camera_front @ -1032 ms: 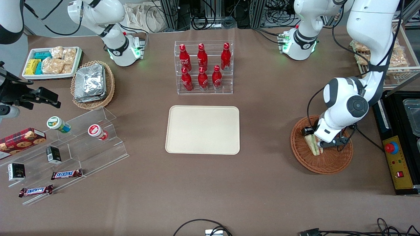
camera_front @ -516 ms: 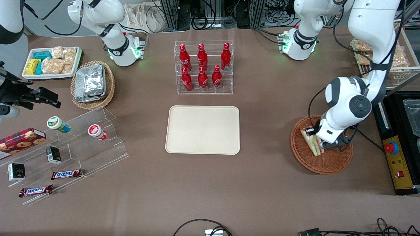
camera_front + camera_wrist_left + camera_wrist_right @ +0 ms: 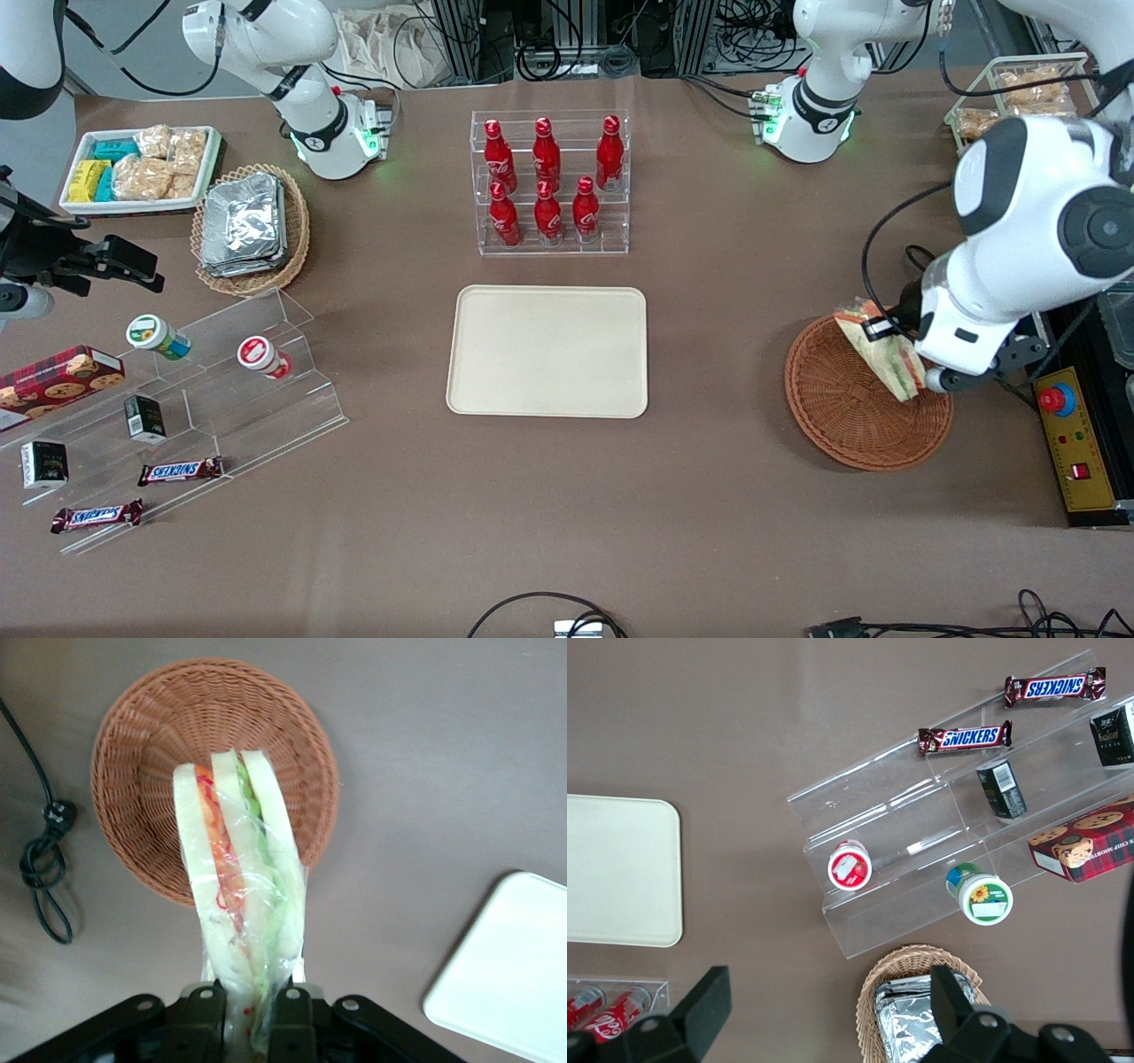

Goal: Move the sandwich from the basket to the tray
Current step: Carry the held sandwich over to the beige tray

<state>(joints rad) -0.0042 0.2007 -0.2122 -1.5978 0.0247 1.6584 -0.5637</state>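
My left gripper (image 3: 912, 359) is shut on the clear-wrapped sandwich (image 3: 881, 350) and holds it in the air above the round orange-brown basket (image 3: 842, 416), which now holds nothing. In the left wrist view the sandwich (image 3: 237, 895) hangs between the black fingers (image 3: 292, 1014), with the basket (image 3: 142, 771) well below it. The cream-beige tray (image 3: 547, 350) lies flat at the table's middle, toward the parked arm's end from the basket; its corner shows in the left wrist view (image 3: 509, 979).
A clear rack of red bottles (image 3: 549, 182) stands farther from the camera than the tray. A yellow control panel with a red button (image 3: 1067, 434) sits beside the basket. A black cable (image 3: 44, 859) lies on the table by the basket.
The left gripper has lifted the sandwich out of the basket and risen; the arm has swung up and toward the working arm's end. The basket stays put.
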